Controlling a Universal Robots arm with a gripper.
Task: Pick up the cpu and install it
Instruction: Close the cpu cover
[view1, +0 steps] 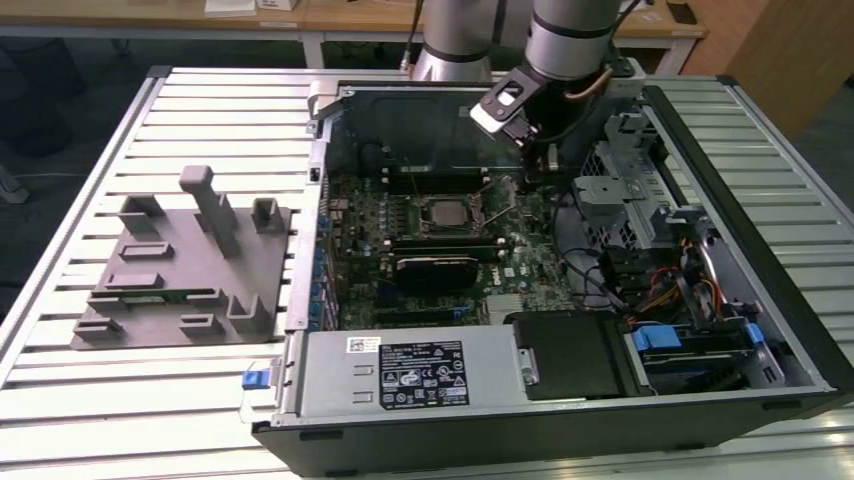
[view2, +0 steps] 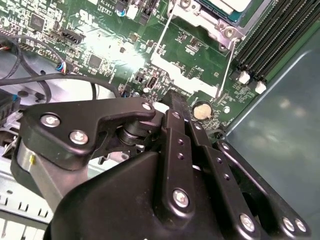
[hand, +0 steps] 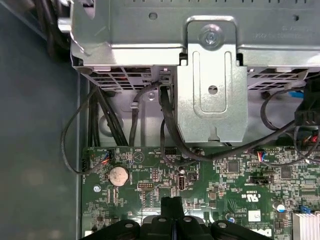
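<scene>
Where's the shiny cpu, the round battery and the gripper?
cpu (view1: 445, 212): exterior view, middle of its silver top.
round battery (hand: 119, 175): first wrist view, centre of its flat face.
gripper (hand: 172, 201): first wrist view, between its fingertips.

Exterior view high, angled down on whole PC case (view1: 534, 445), both wrist views close over mobo (view2: 100, 45) (hand: 225, 185) — share coin cell (view2: 201, 110) (hand: 118, 175).

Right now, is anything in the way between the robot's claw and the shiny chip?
Nothing tall. The gripper hangs over the motherboard beside the cpu; just the thin socket lever lies between them.
</scene>
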